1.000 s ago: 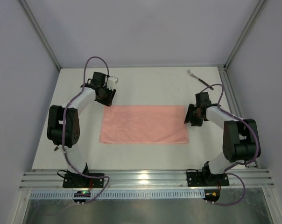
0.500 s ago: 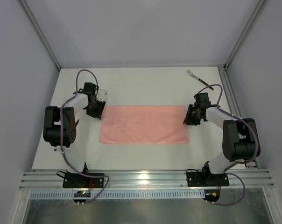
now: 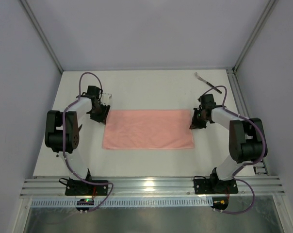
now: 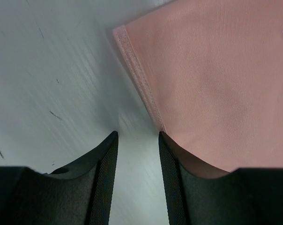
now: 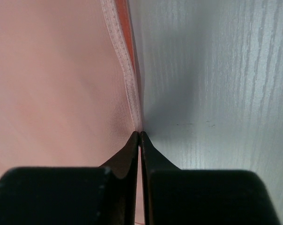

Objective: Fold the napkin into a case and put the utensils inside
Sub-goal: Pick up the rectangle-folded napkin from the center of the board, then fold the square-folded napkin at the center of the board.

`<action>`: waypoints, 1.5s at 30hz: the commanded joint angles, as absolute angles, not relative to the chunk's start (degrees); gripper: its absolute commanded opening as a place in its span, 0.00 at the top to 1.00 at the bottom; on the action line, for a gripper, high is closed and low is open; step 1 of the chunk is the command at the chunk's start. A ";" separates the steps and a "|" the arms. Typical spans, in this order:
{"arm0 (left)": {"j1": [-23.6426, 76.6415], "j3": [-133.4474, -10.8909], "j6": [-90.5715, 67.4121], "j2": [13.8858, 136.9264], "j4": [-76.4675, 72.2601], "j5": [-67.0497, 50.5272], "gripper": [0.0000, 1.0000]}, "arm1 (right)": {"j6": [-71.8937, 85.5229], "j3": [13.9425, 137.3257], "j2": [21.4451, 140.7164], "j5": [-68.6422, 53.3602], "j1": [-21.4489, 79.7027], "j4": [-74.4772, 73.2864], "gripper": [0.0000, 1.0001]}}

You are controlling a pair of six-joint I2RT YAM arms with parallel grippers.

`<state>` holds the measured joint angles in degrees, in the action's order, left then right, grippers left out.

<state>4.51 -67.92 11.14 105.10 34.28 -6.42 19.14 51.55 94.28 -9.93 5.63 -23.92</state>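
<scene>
Napkin (image 3: 149,129): pink cloth, flat oblong, mid-table (image 3: 151,92); fork (image 3: 208,82) well apart at the far right corner. Right gripper (image 5: 140,133): pinched tight on the napkin's right hem. Left gripper (image 4: 137,136): jaws apart at the left edge, bare table between them.

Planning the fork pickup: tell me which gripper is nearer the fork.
Right. The right gripper is at the right edge of the napkin, the fork just beyond it. The left gripper is at the napkin's left edge, across the cloth.
</scene>
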 commanded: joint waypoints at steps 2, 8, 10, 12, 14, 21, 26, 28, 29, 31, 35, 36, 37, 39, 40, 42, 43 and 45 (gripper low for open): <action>4.22 -67.67 11.42 104.94 33.48 -8.96 0.58 | 17.93 49.57 94.31 -11.85 6.33 -25.06 0.96; 3.08 -67.76 13.44 102.40 35.77 -9.85 0.57 | 17.14 50.27 90.80 -11.43 6.24 -25.22 0.96; 3.08 -67.59 13.97 101.17 36.12 -9.49 0.57 | 16.88 50.62 87.73 -10.20 5.98 -26.45 0.96; 2.99 -67.41 14.33 100.72 36.47 -9.32 0.57 | 16.53 51.06 85.70 -8.54 5.98 -28.11 0.96; 2.99 -67.15 14.41 100.72 37.09 -9.40 0.57 | 16.35 51.59 82.98 -7.82 5.98 -29.26 0.96; 2.99 -66.27 14.77 102.30 37.79 -10.19 0.58 | 16.61 51.42 78.66 -6.77 6.06 -32.16 0.96; 3.25 -66.44 14.50 103.71 38.67 -11.60 0.58 | 19.07 52.03 77.78 -4.93 9.22 -32.43 0.96; 3.51 -66.53 14.50 104.85 38.85 -11.86 0.58 | 20.30 53.17 78.57 -3.17 13.87 -32.69 0.96; 3.60 -66.45 14.50 105.20 39.02 -12.04 0.58 | 21.78 54.91 79.18 -1.25 15.89 -32.70 0.96; 3.78 -66.45 14.50 106.08 39.11 -12.57 0.59 | 23.54 57.21 81.64 -0.35 21.87 -32.08 0.96; 3.78 -66.27 14.33 106.70 39.11 -13.44 0.59 | 26.80 64.22 87.79 -0.26 29.78 -29.62 0.96; 3.78 -66.18 14.41 106.70 39.20 -13.53 0.59 | 27.42 65.47 89.28 1.65 31.10 -29.01 0.96; 3.78 -66.09 14.41 106.87 39.20 -13.62 0.59 | 27.68 66.78 92.60 1.58 33.29 -28.74 0.96; 3.78 -66.09 14.59 107.05 39.20 -13.45 0.60 | 28.47 71.00 95.87 0.97 35.50 -28.04 0.96; 3.69 -66.01 14.68 107.14 39.11 -13.53 0.60 | 28.74 73.80 99.02 0.88 37.51 -27.69 0.96; 3.69 -65.83 14.77 107.23 39.02 -13.97 0.62 | 29.70 76.89 102.03 0.88 39.45 -26.38 0.96; 3.69 -65.74 14.77 107.31 38.94 -14.15 0.62 | 30.06 80.38 105.26 -1.30 40.42 -26.19 0.96; 3.60 -65.74 14.77 107.40 38.76 -14.33 0.63 | 31.37 84.09 108.35 -1.76 43.06 -25.49 0.96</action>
